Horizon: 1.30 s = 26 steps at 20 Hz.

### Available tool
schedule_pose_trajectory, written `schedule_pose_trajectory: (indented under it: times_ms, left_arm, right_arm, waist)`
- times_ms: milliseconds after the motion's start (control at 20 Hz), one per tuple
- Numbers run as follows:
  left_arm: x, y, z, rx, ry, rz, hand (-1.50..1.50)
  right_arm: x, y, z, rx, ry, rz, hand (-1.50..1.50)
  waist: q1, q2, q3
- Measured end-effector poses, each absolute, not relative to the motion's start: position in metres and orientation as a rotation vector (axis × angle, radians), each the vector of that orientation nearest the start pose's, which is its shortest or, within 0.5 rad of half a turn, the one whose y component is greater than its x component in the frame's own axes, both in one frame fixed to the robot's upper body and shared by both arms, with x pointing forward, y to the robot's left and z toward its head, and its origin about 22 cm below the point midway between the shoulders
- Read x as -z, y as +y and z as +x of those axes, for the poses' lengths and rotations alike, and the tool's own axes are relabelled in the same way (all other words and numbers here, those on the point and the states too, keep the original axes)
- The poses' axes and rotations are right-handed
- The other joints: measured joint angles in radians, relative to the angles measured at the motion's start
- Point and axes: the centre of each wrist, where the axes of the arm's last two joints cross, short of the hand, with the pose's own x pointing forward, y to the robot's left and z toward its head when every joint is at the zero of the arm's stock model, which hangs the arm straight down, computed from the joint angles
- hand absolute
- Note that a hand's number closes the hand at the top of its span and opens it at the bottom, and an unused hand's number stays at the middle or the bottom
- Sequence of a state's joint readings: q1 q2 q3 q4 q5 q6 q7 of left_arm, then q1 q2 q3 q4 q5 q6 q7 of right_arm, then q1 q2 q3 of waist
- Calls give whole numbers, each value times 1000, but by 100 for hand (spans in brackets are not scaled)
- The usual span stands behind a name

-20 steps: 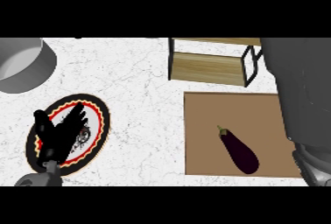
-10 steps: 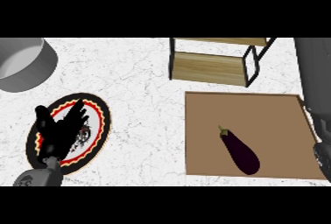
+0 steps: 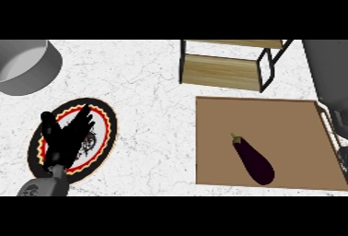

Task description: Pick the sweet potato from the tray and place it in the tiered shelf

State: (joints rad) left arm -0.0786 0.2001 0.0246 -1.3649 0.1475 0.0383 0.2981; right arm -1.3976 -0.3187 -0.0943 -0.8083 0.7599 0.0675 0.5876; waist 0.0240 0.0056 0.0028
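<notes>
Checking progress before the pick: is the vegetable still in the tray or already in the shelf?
In the tray: the dark purple vegetable, which looks like an eggplant, lies flat on the brown tray, below the tiered shelf.

A dark purple eggplant [image 3: 253, 161] lies on a brown tray [image 3: 224, 115]; the plate [image 3: 102, 133] is red-and-yellow rimmed.

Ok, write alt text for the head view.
A dark purple eggplant lies on a brown tray at right, below a wooden tiered shelf. At left, the open left hand hovers over a patterned plate, near a grey pot.
</notes>
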Motion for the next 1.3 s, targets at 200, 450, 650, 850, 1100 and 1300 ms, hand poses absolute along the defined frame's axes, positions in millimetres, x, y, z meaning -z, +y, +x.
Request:
schedule_pose_trajectory:
  times_ms: [200,450,650,850,1100,1300]
  left_arm:
    - [19,287,257,-20,-1157,87,0]
    - [17,289,261,-15,-1154,80,0]
    - [15,287,256,-14,-1152,77,0]
    - [17,287,257,-19,-1150,73,0]
    - [19,282,258,-20,-1160,74,0]
    - [21,282,257,-21,-1170,78,0]
  right_arm:
    - [-336,-159,451,-547,-1508,-1011,150]
    - [-320,-171,463,-549,-1544,-1010,150]
    - [-317,-172,468,-561,-1563,-995,150]
    - [-321,-167,470,-572,-1567,-990,150]
    - [-323,-170,471,-538,-1557,-988,-150]
    - [-329,-181,471,-372,-1593,-926,-150]
  waist:
    - [2,0,0]
    - [5,2,0]
    - [6,1,-1]
    - [3,1,-1]
    - [1,0,-1]
    - [1,0,0]
